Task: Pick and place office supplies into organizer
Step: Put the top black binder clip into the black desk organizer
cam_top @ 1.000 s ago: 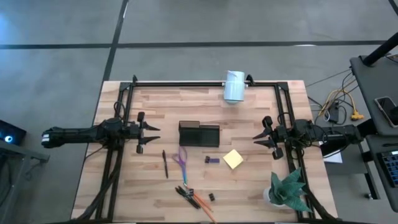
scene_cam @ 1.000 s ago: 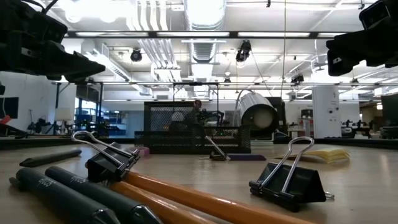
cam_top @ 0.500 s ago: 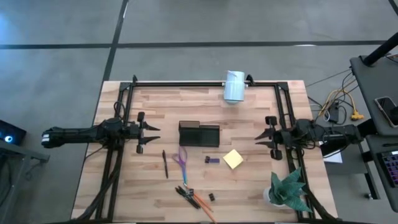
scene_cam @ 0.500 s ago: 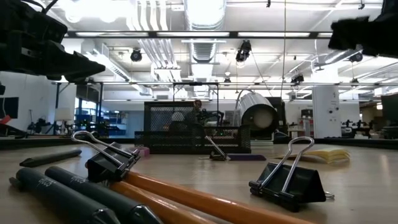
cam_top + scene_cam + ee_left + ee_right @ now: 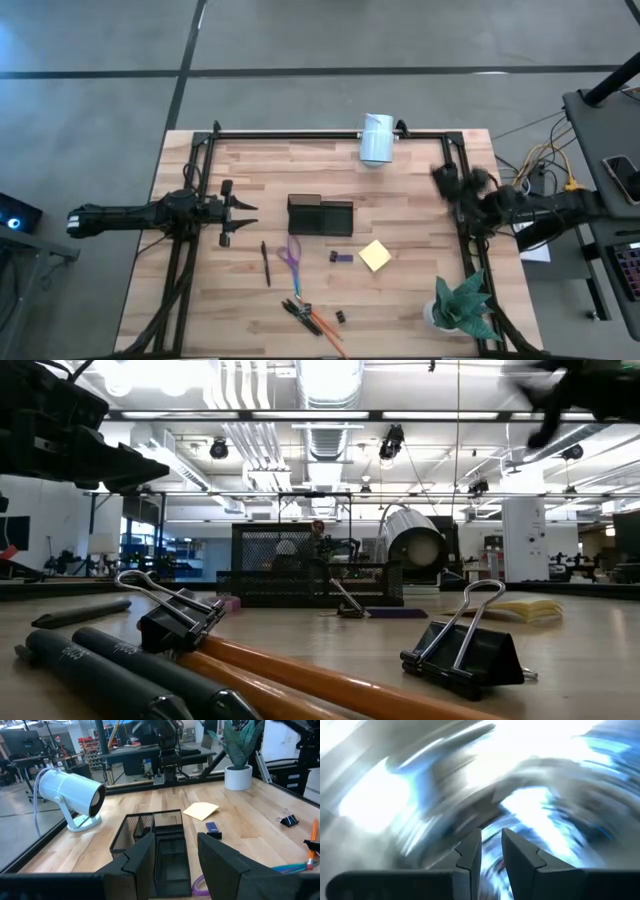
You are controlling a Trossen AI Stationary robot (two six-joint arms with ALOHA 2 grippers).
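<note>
The black mesh organizer (image 5: pixel 320 215) stands mid-table on its base. In front of it the supplies lie loose on the wood: a yellow sticky-note pad (image 5: pixel 375 256), purple-handled scissors (image 5: pixel 291 258), a black pen (image 5: pixel 266 264), an orange pencil (image 5: pixel 325 325), a small purple bit (image 5: pixel 341 257) and black binder clips (image 5: pixel 465 650). My left gripper (image 5: pixel 250 207) hovers open at the table's left, pointing level at the organizer (image 5: pixel 160 840). My right gripper (image 5: pixel 445 180) is a blur over the right rail, clear of everything. In its wrist view its fingers (image 5: pixel 491 855) stand a narrow gap apart with nothing between them.
A white cylinder lamp (image 5: pixel 377 138) lies at the far edge. A green plant in a white pot (image 5: pixel 462 305) stands at the near right corner. Black frame rails (image 5: pixel 330 131) run along the far edge and both sides. Bare wood lies right of the organizer.
My right gripper has swung up and toward the table's far edge from its place by the right rail, turning as it goes; it now shows blurred. Nothing on the table has moved.
</note>
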